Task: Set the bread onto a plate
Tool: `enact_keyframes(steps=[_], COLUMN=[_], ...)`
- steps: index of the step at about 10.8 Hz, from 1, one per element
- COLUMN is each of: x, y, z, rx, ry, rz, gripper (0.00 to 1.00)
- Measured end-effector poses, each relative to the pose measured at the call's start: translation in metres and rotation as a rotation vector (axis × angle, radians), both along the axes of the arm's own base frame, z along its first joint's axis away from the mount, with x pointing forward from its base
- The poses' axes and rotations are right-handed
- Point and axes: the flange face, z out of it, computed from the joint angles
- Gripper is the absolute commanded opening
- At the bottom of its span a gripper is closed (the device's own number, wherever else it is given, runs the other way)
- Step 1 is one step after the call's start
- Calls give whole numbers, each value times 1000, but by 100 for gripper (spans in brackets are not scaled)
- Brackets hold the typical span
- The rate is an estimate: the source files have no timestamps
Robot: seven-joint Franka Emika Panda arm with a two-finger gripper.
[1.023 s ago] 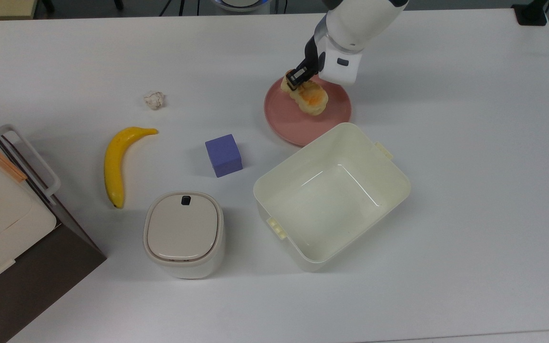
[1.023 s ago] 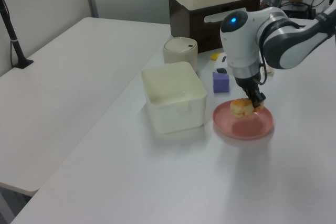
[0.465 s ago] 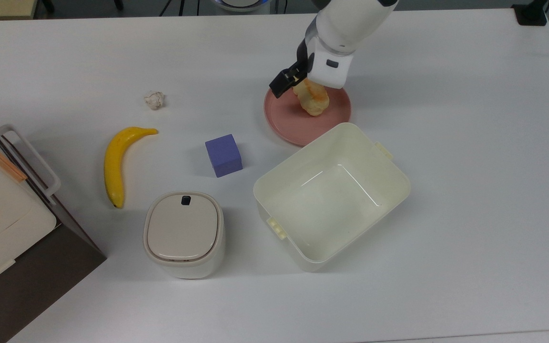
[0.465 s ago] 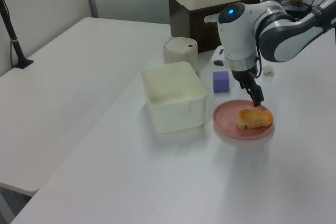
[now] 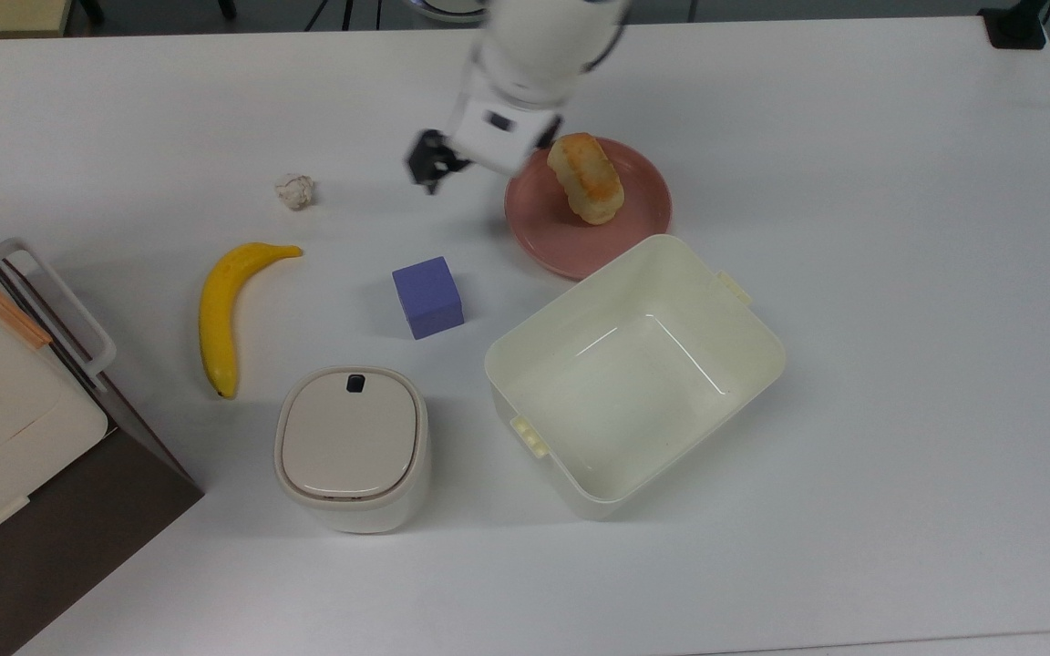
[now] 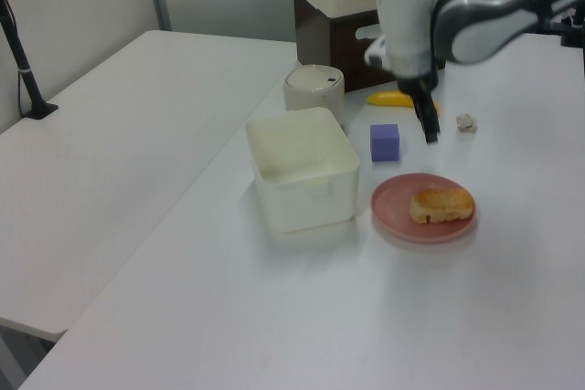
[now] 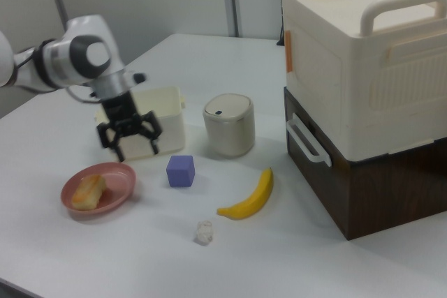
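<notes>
The bread (image 5: 586, 178), a small golden-topped roll, lies on the pink plate (image 5: 550, 244) with nothing touching it. It also lies on the plate (image 6: 398, 216) as the bread (image 6: 441, 205) in the left view, and on the plate (image 7: 117, 178) as the bread (image 7: 89, 190) in the right view. My gripper (image 7: 134, 149) hangs open and empty above the table, between the plate and the purple cube. In the top view the gripper (image 5: 429, 166) is off the plate's left rim. In the left view the gripper (image 6: 428, 127) hangs behind the plate.
A big cream tub (image 5: 634, 374) stands close to the plate. A purple cube (image 5: 427, 297), a yellow banana (image 5: 218, 314), a tiny white ball (image 5: 294, 190) and a lidded cream canister (image 5: 352, 446) lie to the top view's left. A cream box on a brown base (image 7: 363, 95) fills the right view's right.
The gripper let go of the bread, rose and moved off the plate to the top view's left. The bread now lies free on the plate.
</notes>
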Motion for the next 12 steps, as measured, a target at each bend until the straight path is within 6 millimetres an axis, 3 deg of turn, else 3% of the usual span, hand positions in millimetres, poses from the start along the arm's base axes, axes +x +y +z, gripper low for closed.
enact_keyframes(steps=[3,5,9,12], x=[5,3,-9,-27], y=[-97,-142,-190,-185], z=[65,103,201,251], rx=[33,105,298,315], ry=[-119,-190,-256,-321], rz=[-191,-310,-485,-553], gripper=[100,100,100,100])
